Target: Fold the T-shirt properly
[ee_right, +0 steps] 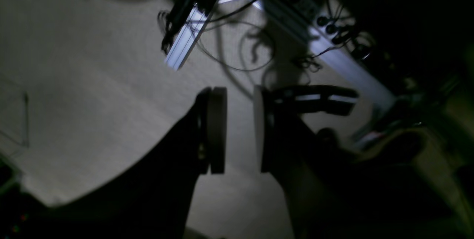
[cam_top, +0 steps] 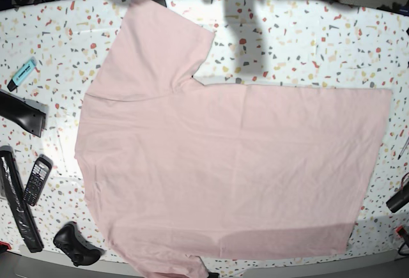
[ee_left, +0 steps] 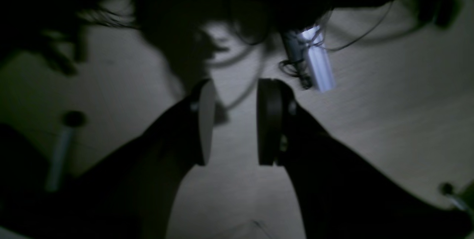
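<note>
Since the T-shirt [cam_top: 236, 163] lies spread over most of the base view, with its straight hem [cam_top: 365, 169] toward the right, the job looks to be at its first fold. The upper sleeve [cam_top: 160, 51] reaches the upper left of the frame; the lower sleeve [cam_top: 176, 262] is bunched at the bottom edge and wants smoothing first. Both the left gripper [ee_left: 235, 120] and the right gripper [ee_right: 239, 130] have their fingers apart with nothing between them, over what looks like floor [ee_right: 111, 120]. I would bring them in low over the table [cam_top: 307, 35], pinch only the cloth's edge, and lay each sleeve inward across the body. Lift just enough to clear the surface, keep light tension, and set it down slowly; dragging could ruck up the flat part.
</note>
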{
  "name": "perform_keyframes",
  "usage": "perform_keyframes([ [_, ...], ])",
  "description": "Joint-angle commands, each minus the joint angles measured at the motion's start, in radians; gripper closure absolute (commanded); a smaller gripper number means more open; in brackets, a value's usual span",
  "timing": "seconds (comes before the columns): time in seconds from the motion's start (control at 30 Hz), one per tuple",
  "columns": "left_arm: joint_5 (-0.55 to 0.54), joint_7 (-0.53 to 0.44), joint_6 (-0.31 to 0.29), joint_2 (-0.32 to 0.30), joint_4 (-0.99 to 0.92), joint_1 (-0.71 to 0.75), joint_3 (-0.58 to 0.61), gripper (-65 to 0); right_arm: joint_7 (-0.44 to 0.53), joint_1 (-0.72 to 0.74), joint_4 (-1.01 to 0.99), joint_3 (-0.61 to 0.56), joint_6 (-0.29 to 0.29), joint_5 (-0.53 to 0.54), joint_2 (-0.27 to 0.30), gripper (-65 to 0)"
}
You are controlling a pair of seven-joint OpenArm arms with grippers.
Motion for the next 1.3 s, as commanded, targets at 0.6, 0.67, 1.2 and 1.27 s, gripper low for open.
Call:
perform_keyframes([
  [0.6,0.353,0.091,0.099,-0.351,0.581,0.050,-0.003,-19.8,-0.117,-0.026,0.490,0.013,-0.084,-0.317,0.098,-12.6],
  [0.67,0.355,0.067,0.100,-0.410,0.578,0.010,-0.003,-22.3,-0.127,-0.018,0.490,0.021,-0.108,-0.347,0.097,-12.6],
  [1.2,0.285,-0.131,0.077,-0.548,0.184,-0.422,0.072,-23.7,-0.116,0.031,0.490,0.238,-0.121,-0.453,0.043,-12.6],
  [1.27,0.285,-0.131,0.077,-0.548,0.129,-0.477,0.113,-23.7,-0.116,0.059,0.490,0.237,-0.121,-0.454,0.043,-12.6],
])
